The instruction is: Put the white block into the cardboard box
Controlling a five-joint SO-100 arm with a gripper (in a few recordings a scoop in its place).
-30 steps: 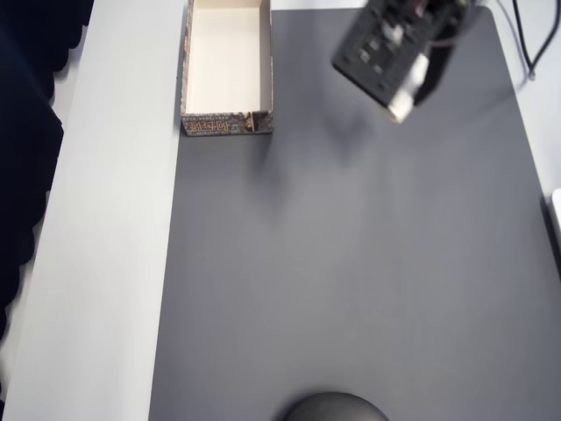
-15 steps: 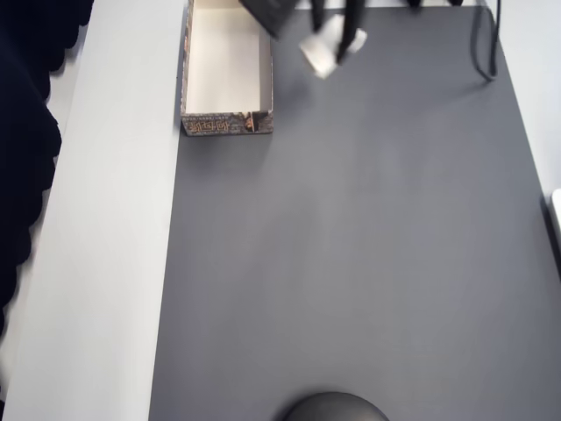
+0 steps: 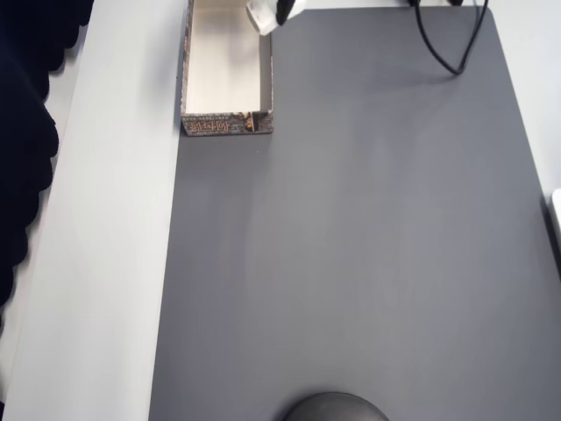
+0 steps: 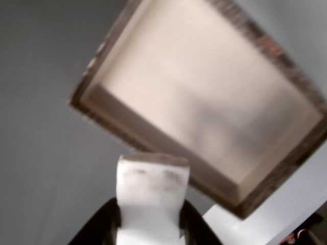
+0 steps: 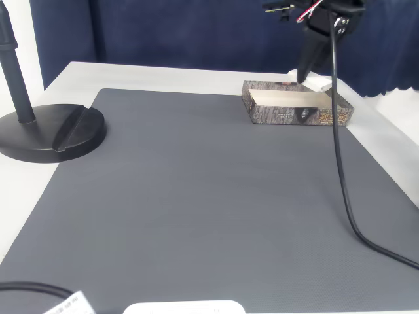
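— Where is the white block [image 4: 152, 196] held?

— It is clamped in the gripper [image 4: 148, 224], raised at the right wall of the cardboard box [image 3: 226, 125], so it can be carried over the cream inside.

— What is cut off?

— The box's far end in the overhead view; the arm is barely seen there.

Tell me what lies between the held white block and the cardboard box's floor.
Nothing: in the wrist view the white block, held by the gripper, hangs at the cardboard box wall; its floor lies bare.
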